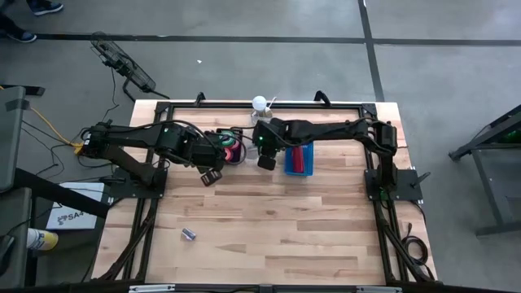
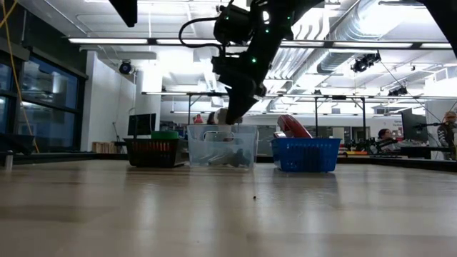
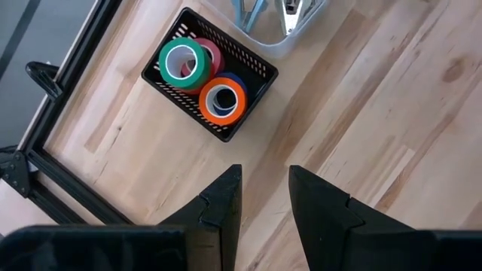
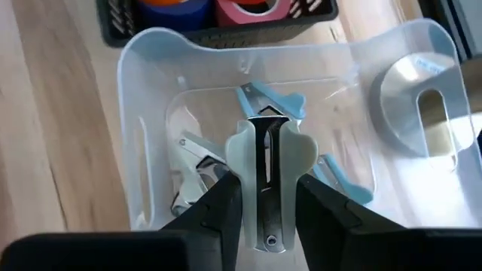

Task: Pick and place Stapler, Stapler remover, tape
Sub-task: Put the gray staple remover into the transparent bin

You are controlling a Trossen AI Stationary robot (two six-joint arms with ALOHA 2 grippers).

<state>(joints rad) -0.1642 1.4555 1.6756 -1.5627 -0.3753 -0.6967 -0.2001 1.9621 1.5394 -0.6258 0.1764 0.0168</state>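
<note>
The red stapler [image 1: 299, 158] lies in the blue basket [image 1: 286, 167] and sticks up over its rim in the low view [image 2: 293, 126]. Green, pink, orange and blue-purple tape rolls [image 3: 203, 71] sit in the black basket [image 3: 252, 83]. My right gripper [image 4: 265, 181] hangs over the clear bin [image 4: 143, 120] and is shut on a pale staple remover [image 4: 263, 150]. Other staple removers [image 4: 192, 150] lie on the bin's floor. My left gripper [image 3: 263, 175] is open above bare table, on the near side of the black basket. My right gripper pinches the pale staple remover by its narrow body, one finger on each side. The fingers come from above, pointing down into the bin. The remover is lifted clear of those on the bin's floor, at about rim height [image 2: 218, 118].
The three containers stand in a row near the table's far edge [image 1: 269, 104]. A small grey-blue item [image 1: 189, 233] lies loose on the near left of the table. A white round object [image 1: 260, 103] stands behind the clear bin. Bare wood stretches toward the near edge.
</note>
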